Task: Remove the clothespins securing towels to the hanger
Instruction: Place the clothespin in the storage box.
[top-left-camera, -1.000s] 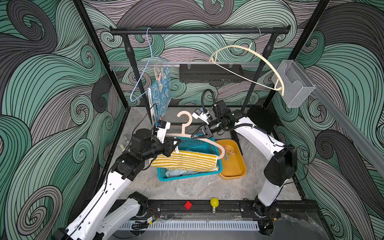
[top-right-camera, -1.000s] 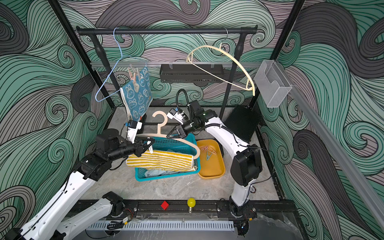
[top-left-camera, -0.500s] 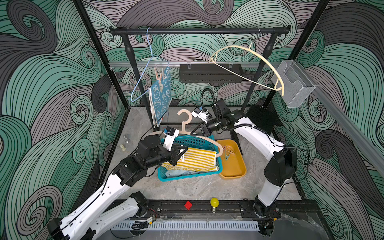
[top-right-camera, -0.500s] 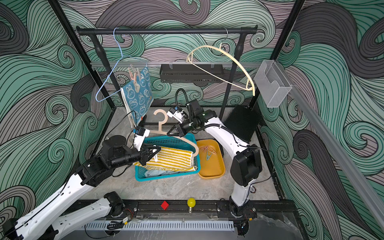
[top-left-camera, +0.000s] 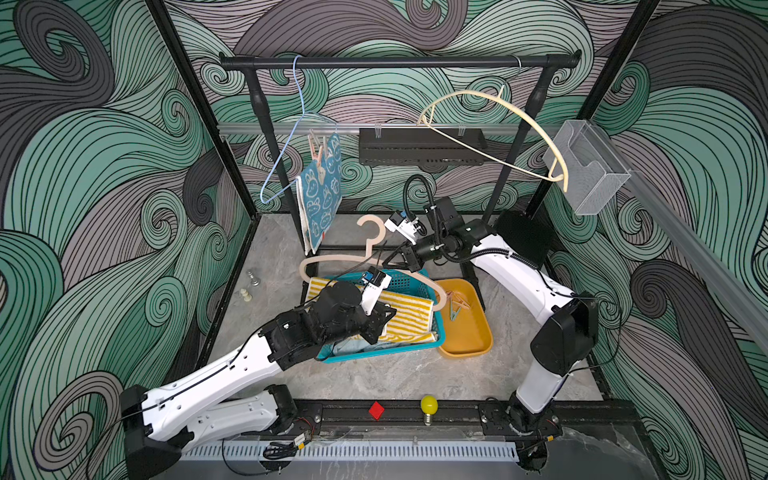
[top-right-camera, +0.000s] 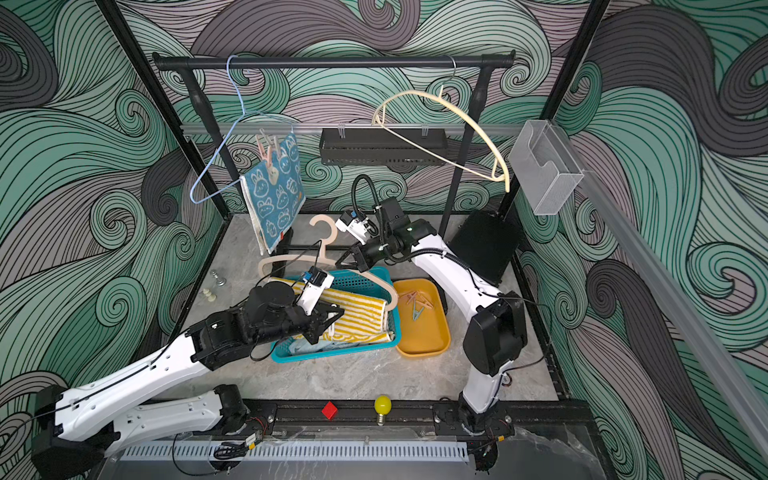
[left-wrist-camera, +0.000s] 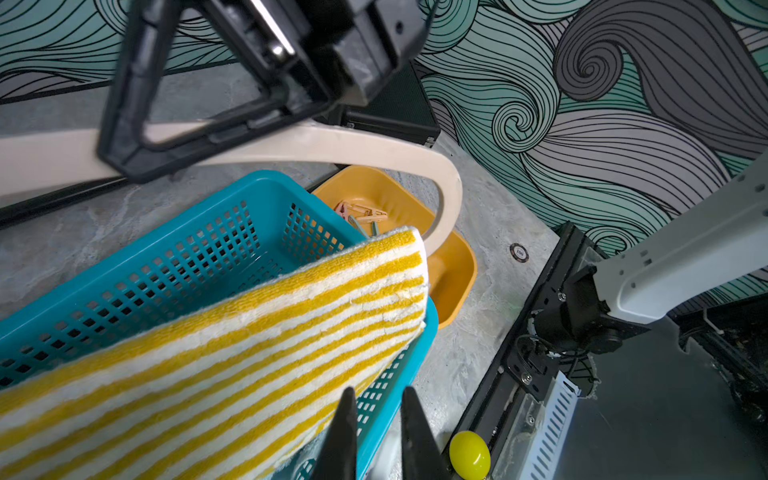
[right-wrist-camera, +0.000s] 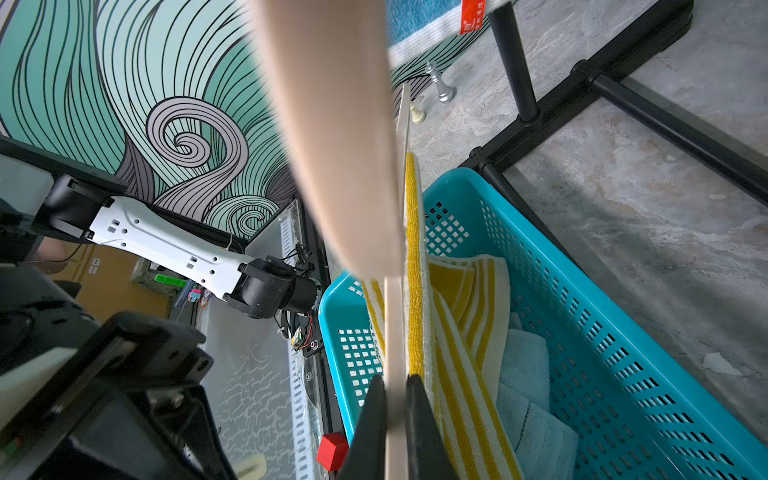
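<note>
right gripper (right-wrist-camera: 395, 399) is pinching the beige hanger (left-wrist-camera: 374, 145) over the basket (left-wrist-camera: 232, 199), with the striped towel (left-wrist-camera: 249, 353) draping it. left gripper (left-wrist-camera: 380, 432) is hovering slightly spread, holding a white clothespin. two clothespins (top-left-camera: 318, 156) are clamping the hung bunny towel's (top-left-camera: 322, 199) top edge: light, stiff, springy, likely needing a squeeze at their tail ends.

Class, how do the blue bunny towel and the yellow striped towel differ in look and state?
The bunny towel is teal-blue with white bunnies; the striped towel yellow and white. The bunny towel hangs from the wire hanger; the striped towel droops into the basket. Clothespins pin the bunny towel; none show on the striped towel. Both are small cloths.
</note>
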